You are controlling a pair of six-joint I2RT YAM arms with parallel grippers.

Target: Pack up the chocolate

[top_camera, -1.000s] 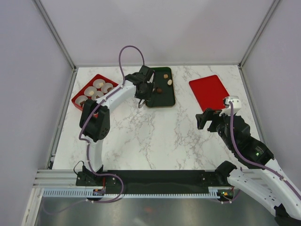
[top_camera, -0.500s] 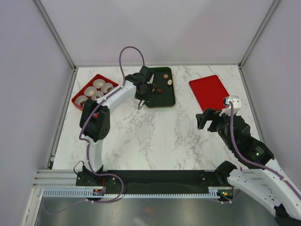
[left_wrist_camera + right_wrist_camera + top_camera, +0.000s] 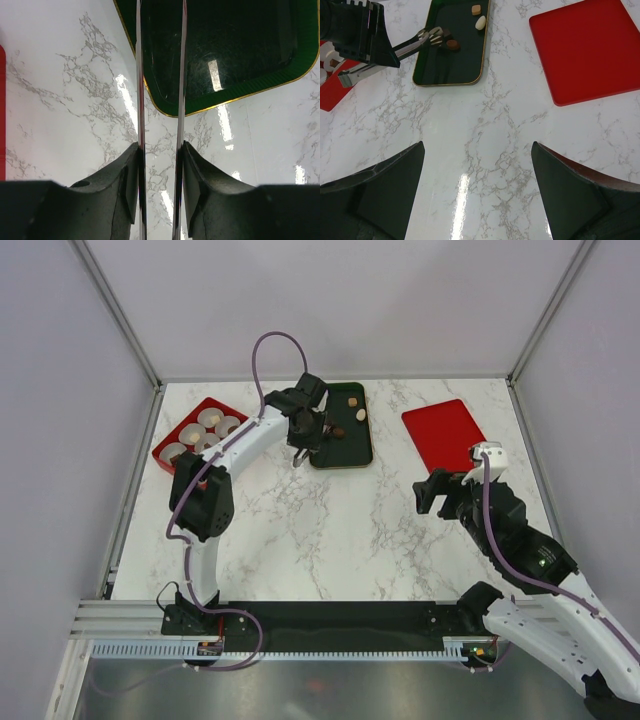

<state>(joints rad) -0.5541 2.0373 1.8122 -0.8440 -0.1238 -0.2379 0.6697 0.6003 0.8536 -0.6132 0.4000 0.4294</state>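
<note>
Even, bright light is cast from above. Glare streaks are thrown on the glossy marble table (image 3: 75, 100) and green tray (image 3: 240, 40); the tongs (image 3: 139, 100) and left gripper (image 3: 160, 147) are rendered soft near the lens.

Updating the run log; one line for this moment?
left gripper: gripping tongs | tips: by dark chocolate, green tray | right gripper: open, empty

tongs (image 3: 140, 100) tips cut off above, chocolate (image 3: 360, 415) shapes too small
</note>
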